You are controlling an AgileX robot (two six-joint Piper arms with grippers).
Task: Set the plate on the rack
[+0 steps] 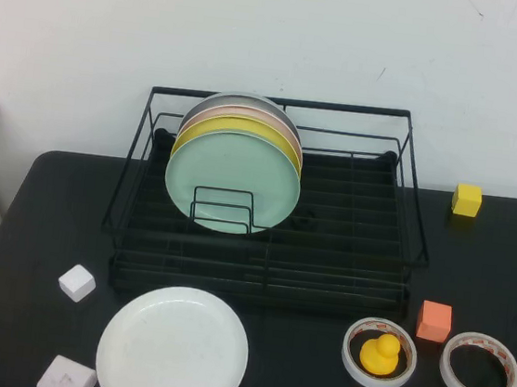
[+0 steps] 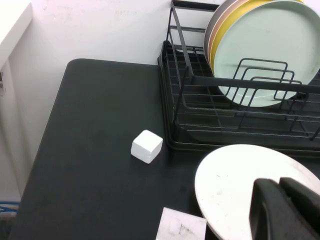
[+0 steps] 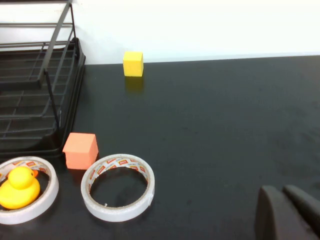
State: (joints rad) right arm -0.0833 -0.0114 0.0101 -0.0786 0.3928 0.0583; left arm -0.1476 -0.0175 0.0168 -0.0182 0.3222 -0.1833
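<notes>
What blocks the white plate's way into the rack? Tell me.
Nothing lies between the plate and the rack; only its front rail needs clearing. The left pincer sits shut short of the plate; the right pincer is shut, aside.

Neither arm shows in the high view; both grippers appear only in their own wrist views. The left gripper (image 2: 286, 204) shows as two dark fingers pressed together, their tips side by side with only a thin seam between them, so it is closed and grips nothing. It hangs above the table, clear of the surface. The right gripper (image 3: 289, 212) looks much the same: two dark fingers (image 3: 272, 217) brought together, closed and empty, held above the table on the robot's right side.
</notes>
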